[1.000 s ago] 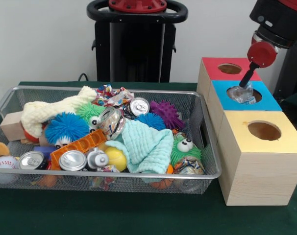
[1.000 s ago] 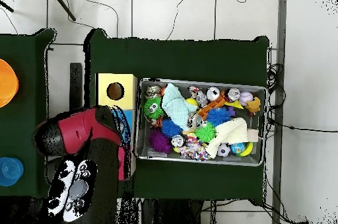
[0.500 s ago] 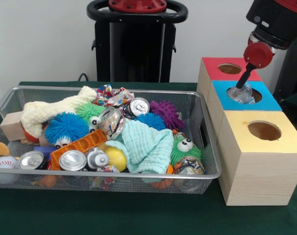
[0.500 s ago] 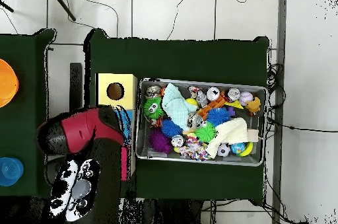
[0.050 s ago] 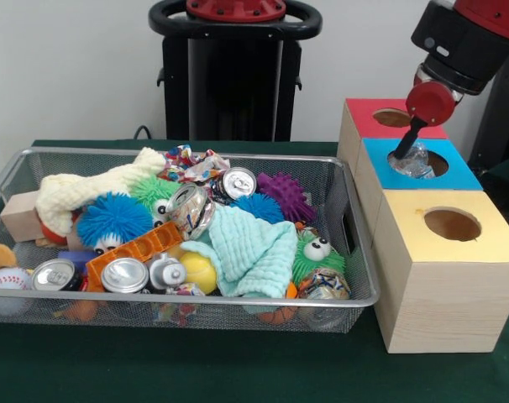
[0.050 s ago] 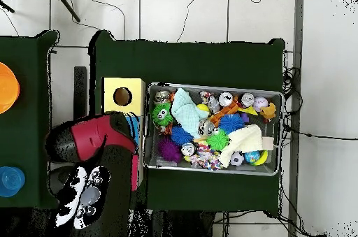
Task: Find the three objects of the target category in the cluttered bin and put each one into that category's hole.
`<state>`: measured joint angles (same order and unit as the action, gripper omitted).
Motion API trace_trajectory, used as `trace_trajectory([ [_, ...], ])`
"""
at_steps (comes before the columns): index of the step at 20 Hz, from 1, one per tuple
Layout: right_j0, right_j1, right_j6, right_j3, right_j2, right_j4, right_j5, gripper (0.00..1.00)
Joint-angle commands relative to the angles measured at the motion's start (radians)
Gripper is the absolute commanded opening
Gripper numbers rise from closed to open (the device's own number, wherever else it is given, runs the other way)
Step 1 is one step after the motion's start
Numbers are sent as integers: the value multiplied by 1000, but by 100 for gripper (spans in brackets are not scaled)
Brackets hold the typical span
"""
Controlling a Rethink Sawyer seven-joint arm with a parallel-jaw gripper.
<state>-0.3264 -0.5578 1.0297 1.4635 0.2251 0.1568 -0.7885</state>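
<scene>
wooden boxes (image 5: pixel 437 277): 3 at right of frame | wire bin (image 5: pixel 187 312): 1 | cans (image 5: pixel 124 274) in bin: at least 4 | spiky balls (image 5: pixel 113 217): about 5 | baseball (image 5: pixel 8 281): 1, lower left | cloths (image 5: pixel 253 250): 2

A crumpled clear plastic bottle (image 5: pixel 414 160) sits tilted in the round hole of the blue-topped wooden box (image 5: pixel 460 175), the middle one of three, while silver aluminium cans (image 5: pixel 124 274) lie scattered among soft toys in the wire mesh bin (image 5: pixel 355 295).
</scene>
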Motion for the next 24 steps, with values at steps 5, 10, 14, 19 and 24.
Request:
trace_trajectory([
  [5, 39, 154, 323, 18, -46, -14, 230, 0],
  [10, 42, 138, 319, 47, -45, -7, 257, 0],
  [14, 39, 145, 326, 31, -47, -10, 252, 0],
  [19, 74, 97, 351, 53, -115, -90, 292, 0],
  [24, 180, 37, 284, 157, -267, -162, 435, 0],
])
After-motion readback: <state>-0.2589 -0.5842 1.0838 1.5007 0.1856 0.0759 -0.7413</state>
